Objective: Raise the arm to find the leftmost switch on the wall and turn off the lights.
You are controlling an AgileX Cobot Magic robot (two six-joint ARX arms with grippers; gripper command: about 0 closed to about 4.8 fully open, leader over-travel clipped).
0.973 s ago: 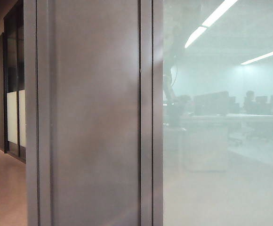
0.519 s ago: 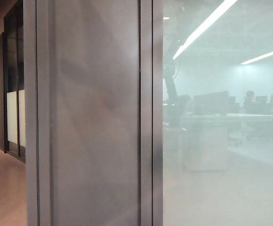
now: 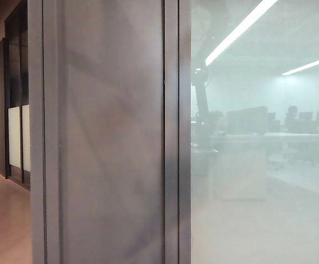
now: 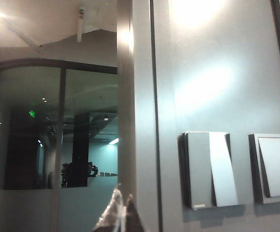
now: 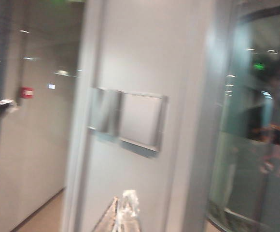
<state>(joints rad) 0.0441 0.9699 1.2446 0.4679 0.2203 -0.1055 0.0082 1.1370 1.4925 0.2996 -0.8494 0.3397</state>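
Note:
Two silver switches sit side by side on the grey wall panel. In the left wrist view the leftmost switch (image 4: 210, 169) is beside a second switch (image 4: 275, 166). My left gripper (image 4: 122, 212) is shut and empty, short of the panel's edge and off to the side of the leftmost switch. In the blurred right wrist view the leftmost switch (image 5: 104, 110) and its neighbour (image 5: 142, 120) sit above my right gripper (image 5: 125, 205), which is shut and empty. In the exterior view the arm (image 3: 202, 96) is only a dim dark silhouette in the glass; no switch shows there.
A wide grey wall panel (image 3: 113, 137) fills the middle of the exterior view, with frosted glass (image 3: 258, 209) to its right and a corridor (image 3: 5, 220) to its left. Desks with monitors (image 3: 247, 121) and ceiling light strips (image 3: 239, 30) show in the glass.
The arm's silhouette in the glass has risen and straightened, and faint shadows have shifted across the grey panel.

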